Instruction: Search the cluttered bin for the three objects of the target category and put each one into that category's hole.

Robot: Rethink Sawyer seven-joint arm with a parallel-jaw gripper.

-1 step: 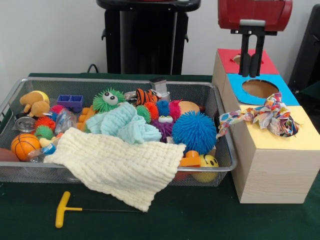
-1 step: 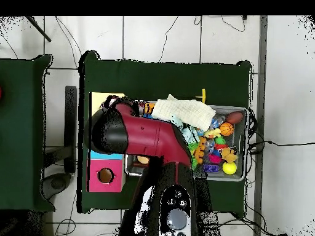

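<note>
Over the boxes: gripper [image 1: 252,62] hangs above the blue-topped box's hole [image 1: 259,88], its dark fingers [image 1: 244,56] close together, nothing visibly between them.
Just released, likely: patterned cloth [image 1: 270,116] drapes over the yellow-topped box [image 1: 280,150] at the right, one tail hanging toward the bin; not fully down its hole.
Still in the bin: cream towel [image 1: 120,167] spilling over the near rim of the wire bin [image 1: 15,95], teal cloth [image 1: 127,125] among spiky balls such as the blue one [image 1: 194,131].
Risk: the patterned cloth could slide out by its hanging tail, and dragging the cream towel might snag toys or tip them over the rim.
</note>
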